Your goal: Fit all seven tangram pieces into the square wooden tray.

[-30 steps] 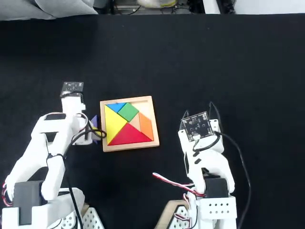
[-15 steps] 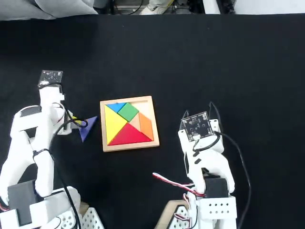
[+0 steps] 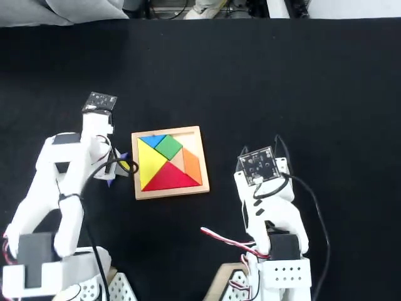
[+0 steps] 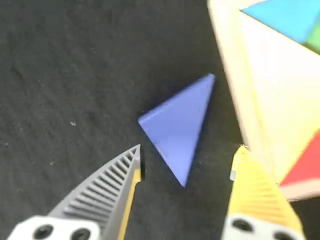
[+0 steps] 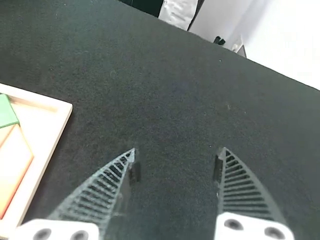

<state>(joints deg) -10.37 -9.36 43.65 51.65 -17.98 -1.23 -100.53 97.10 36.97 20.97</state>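
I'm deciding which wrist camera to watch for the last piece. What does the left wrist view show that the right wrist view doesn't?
Left wrist view's own: the loose triangle flat on the table beside the tray, partly inside the open left gripper; also a blue piece and a red piece in the tray. Right wrist view's own: the open right gripper above bare table, plus a green piece and an orange piece near a tray corner. Shared: the tray and the black table.
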